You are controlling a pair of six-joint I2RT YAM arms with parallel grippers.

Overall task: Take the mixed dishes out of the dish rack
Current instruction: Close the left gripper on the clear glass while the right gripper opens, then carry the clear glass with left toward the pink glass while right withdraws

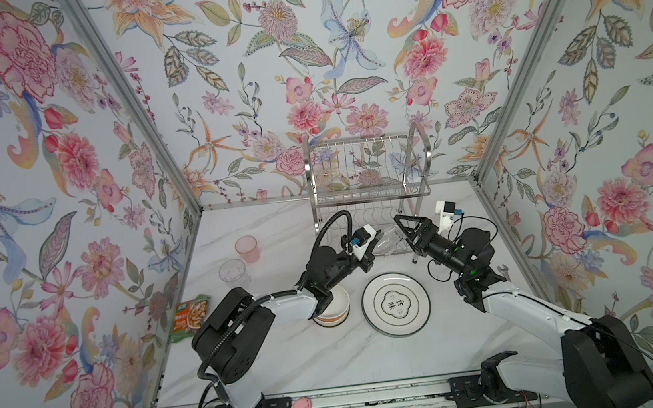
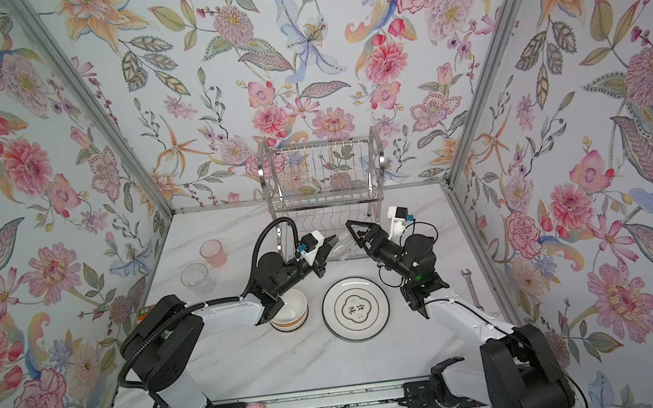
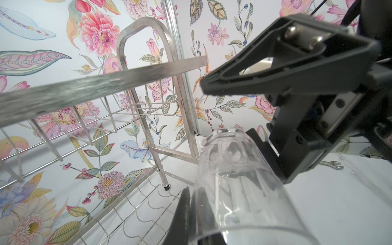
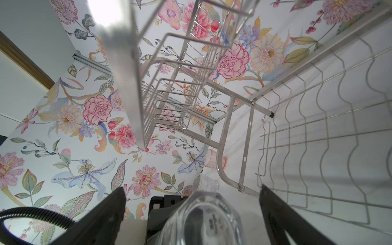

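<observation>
A clear tumbler [image 1: 389,240] [image 2: 340,245] lies tilted in the air just in front of the dish rack's lower shelf. My left gripper [image 1: 372,250] [image 3: 194,214] is shut on its rim, one finger inside the tumbler [image 3: 237,186] and one outside. My right gripper [image 1: 404,240] [image 4: 192,188] is open, its fingers standing wide on either side of the tumbler's thick base [image 4: 201,218] without touching it. The chrome dish rack [image 1: 366,167] [image 2: 321,172] [image 4: 297,118] stands at the back, and both of its shelves look bare.
On the table are a dark-rimmed plate with characters [image 1: 395,304], stacked bowls [image 1: 334,308] under my left arm, a pink tumbler [image 1: 247,249] and another clear tumbler [image 1: 234,272] at the left. A food packet [image 1: 191,316] lies by the left wall, a wrench [image 2: 470,287] by the right.
</observation>
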